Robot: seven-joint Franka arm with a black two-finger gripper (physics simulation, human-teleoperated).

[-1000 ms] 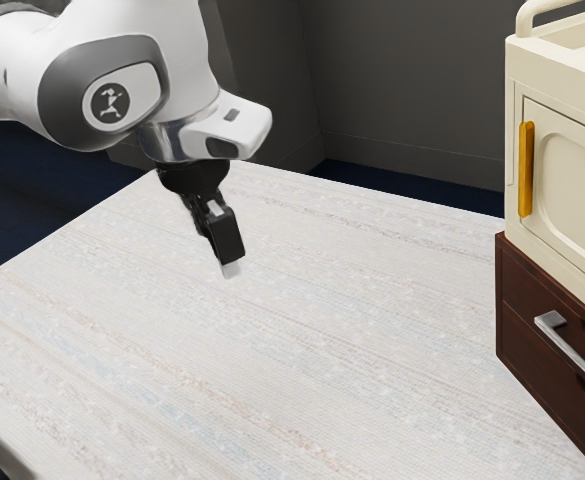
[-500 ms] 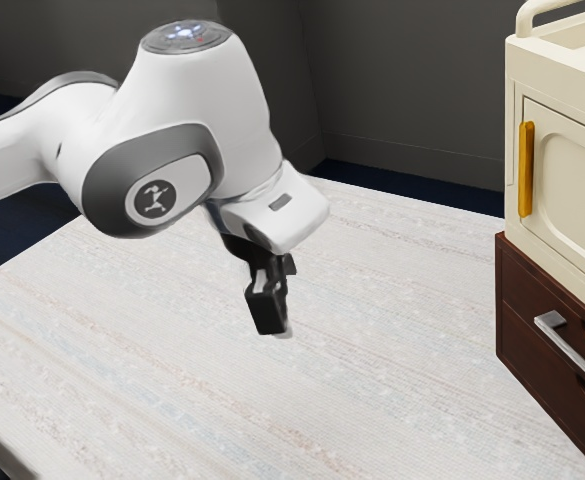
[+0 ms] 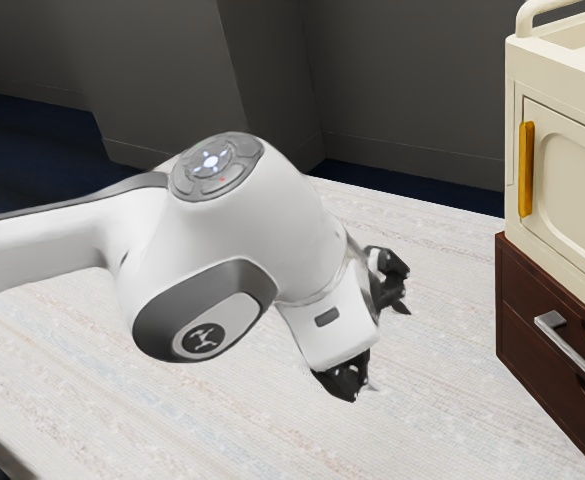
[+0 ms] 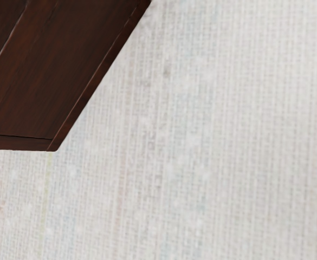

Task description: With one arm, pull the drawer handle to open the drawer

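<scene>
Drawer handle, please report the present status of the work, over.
Gripper open, holding nothing. Silver drawer handle untouched, gripper short of it. Cream cabinet above, likely out of the way.

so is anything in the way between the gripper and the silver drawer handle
Nothing visible is. My gripper is open, over the table, with no object between it and the silver handle on the dark wooden drawer unit. The yellow handle sits higher, on the cream cabinet, off that path.
</scene>
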